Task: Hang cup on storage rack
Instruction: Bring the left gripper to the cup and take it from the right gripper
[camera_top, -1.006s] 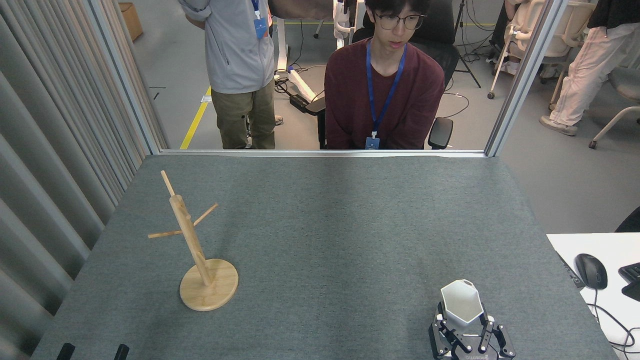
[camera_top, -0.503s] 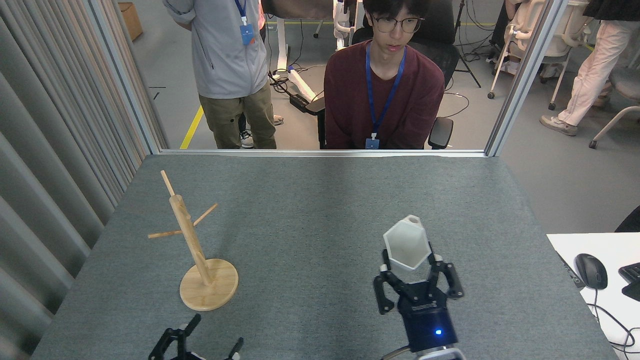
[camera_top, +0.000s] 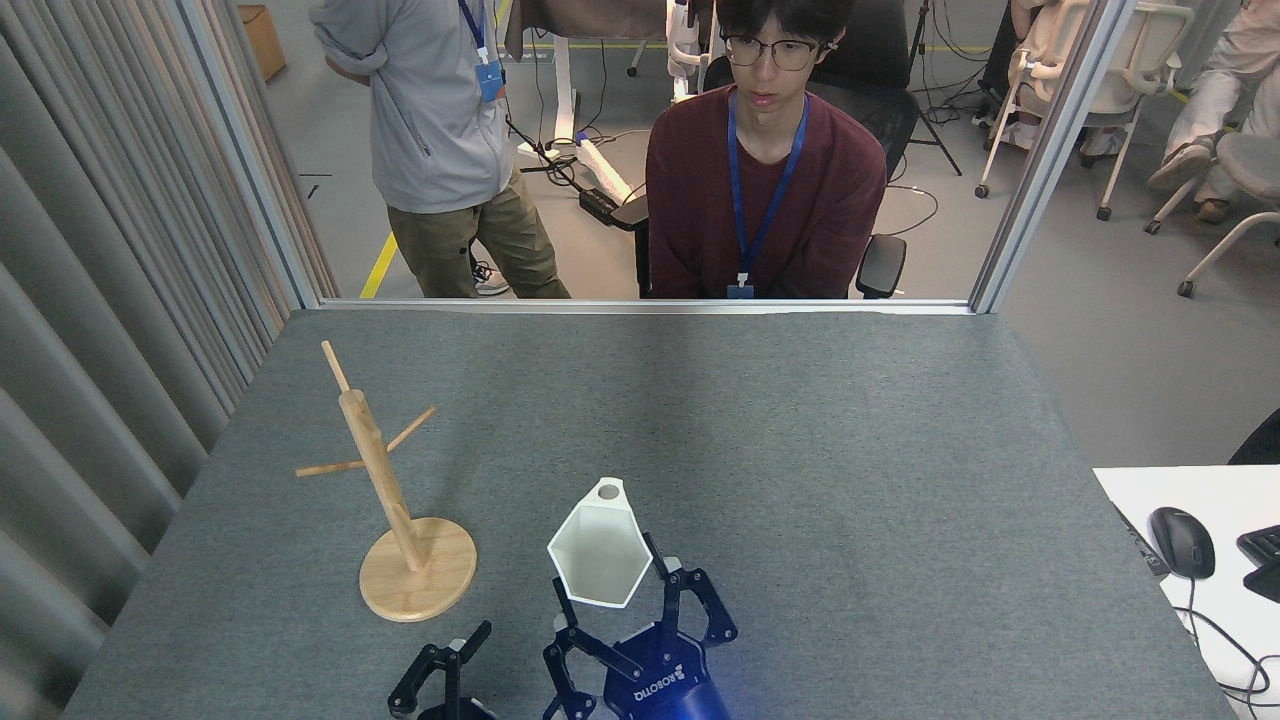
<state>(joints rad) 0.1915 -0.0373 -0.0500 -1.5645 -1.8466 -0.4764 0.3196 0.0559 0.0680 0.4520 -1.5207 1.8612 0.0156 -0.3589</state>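
The white faceted cup (camera_top: 598, 555) is held well above the near middle of the table, its hexagonal mouth turned toward me and its holed tab handle pointing away. My right gripper (camera_top: 612, 585) is shut on the cup from below, one finger on each side. The wooden storage rack (camera_top: 383, 478) stands to the cup's left on its round base (camera_top: 440, 585), its pegs bare. My left gripper (camera_top: 442, 662) sits at the bottom edge, just right of the rack's base, open and holding nothing.
The grey felt table (camera_top: 800, 450) ends at a metal frame at the back, where one person sits and another stands. A pleated curtain wall (camera_top: 100, 350) runs along the left. A white desk with a mouse (camera_top: 1182, 541) adjoins the right edge.
My right gripper has carried the cup from the near right corner leftward to the middle, close to the rack. My left gripper has come up into view from the bottom edge.
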